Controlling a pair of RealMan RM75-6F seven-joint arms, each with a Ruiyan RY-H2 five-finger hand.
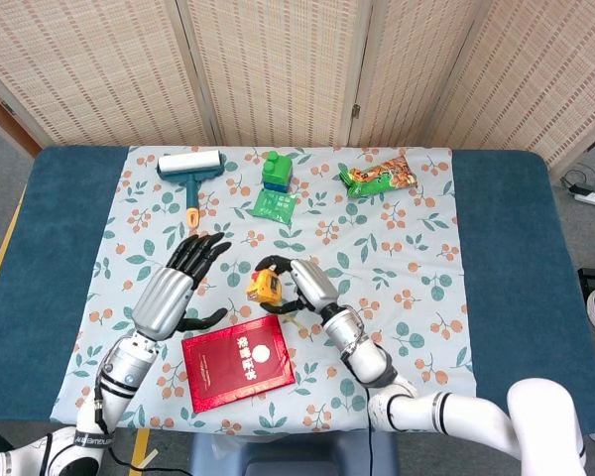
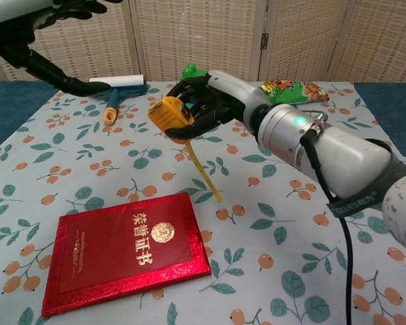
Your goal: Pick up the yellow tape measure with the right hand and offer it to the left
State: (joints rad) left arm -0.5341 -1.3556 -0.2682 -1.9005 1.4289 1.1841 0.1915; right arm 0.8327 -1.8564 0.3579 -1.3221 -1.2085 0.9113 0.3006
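My right hand (image 1: 299,283) (image 2: 206,98) grips the yellow tape measure (image 1: 266,286) (image 2: 170,116) and holds it off the table, above the flowered cloth. A length of yellow tape hangs down from it in the chest view. My left hand (image 1: 183,278) (image 2: 51,44) is open, its fingers spread, a short way to the left of the tape measure and not touching it. In the chest view only the left hand's dark fingers and part of its silver shell show, at the top left.
A red booklet (image 1: 238,362) (image 2: 125,250) lies on the cloth (image 1: 407,258) below both hands. At the back are a lint roller (image 1: 190,171) (image 2: 118,87), a green box (image 1: 276,171), a green packet (image 1: 273,204) and a snack bag (image 1: 379,177) (image 2: 294,89).
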